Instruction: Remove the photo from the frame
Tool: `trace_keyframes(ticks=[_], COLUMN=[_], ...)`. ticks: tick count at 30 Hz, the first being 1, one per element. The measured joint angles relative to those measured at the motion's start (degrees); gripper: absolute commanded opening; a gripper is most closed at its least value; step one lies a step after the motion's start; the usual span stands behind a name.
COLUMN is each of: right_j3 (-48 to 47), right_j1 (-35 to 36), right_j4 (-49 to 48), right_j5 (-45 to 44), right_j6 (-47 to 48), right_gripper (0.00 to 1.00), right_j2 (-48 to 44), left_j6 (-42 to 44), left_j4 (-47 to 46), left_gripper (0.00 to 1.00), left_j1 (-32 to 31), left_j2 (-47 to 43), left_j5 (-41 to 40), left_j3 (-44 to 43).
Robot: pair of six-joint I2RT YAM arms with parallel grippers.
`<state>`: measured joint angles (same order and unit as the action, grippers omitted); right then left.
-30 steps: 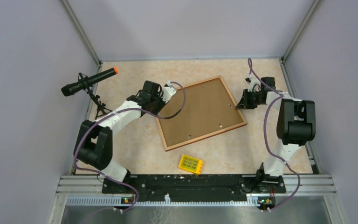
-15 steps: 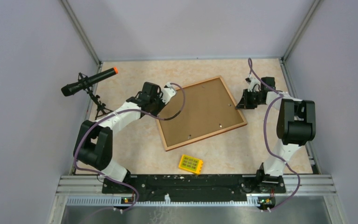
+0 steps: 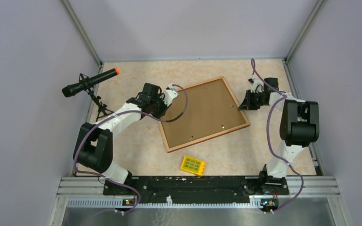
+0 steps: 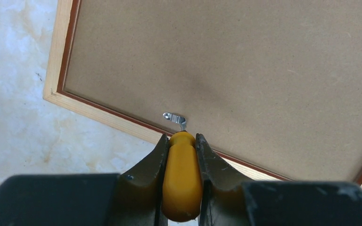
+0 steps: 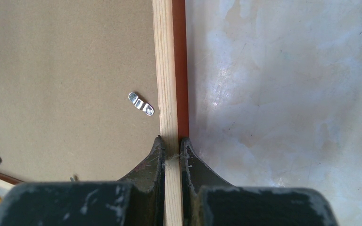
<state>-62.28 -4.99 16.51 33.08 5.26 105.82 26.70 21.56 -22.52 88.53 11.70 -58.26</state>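
The frame (image 3: 202, 113) lies face down on the table, brown fibreboard back (image 4: 245, 70) up inside a light wood rim. The photo is hidden under that board. My left gripper (image 3: 160, 104) hovers at the frame's left edge, shut on a yellow tool handle (image 4: 182, 179). The tool's tip meets a small metal clip (image 4: 175, 117) on the back. In the left wrist view the left gripper (image 4: 182, 136) clamps the handle from both sides. My right gripper (image 3: 244, 104) is at the frame's right edge. Seen from the right wrist, the right gripper (image 5: 172, 140) is shut on the rim (image 5: 168, 70).
A small yellow block (image 3: 193, 165) lies near the table's front edge, below the frame. A black microphone on a tripod (image 3: 89, 82) stands at the left wall. Another metal clip (image 5: 141, 104) sits on the back near the right rim. Walls close in three sides.
The left wrist has edged very slightly along the frame's left edge. The frame and the right arm have not moved.
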Motion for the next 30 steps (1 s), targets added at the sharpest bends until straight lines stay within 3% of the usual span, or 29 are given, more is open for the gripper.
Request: trace_keyframes(ticks=[23, 27, 30], right_j3=[0.0, 0.0, 0.2], right_j1=[0.0, -0.1, 0.1], right_j4=[0.0, 0.0, 1.1], right_j5=[0.3, 0.4, 1.0], right_j6=[0.0, 0.0, -0.1], right_gripper=[0.01, 0.29, 0.43], right_j2=[0.1, 0.1, 0.1], left_j6=[-4.1, -4.1, -4.1], left_j4=[-8.7, -8.2, -6.4], left_gripper=[0.0, 0.0, 0.0], left_j1=[-0.1, -0.1, -0.1], left_j2=[2.5, 3.1, 3.1], left_j5=[0.5, 0.5, 0.7], left_j3=[0.8, -0.2, -2.2])
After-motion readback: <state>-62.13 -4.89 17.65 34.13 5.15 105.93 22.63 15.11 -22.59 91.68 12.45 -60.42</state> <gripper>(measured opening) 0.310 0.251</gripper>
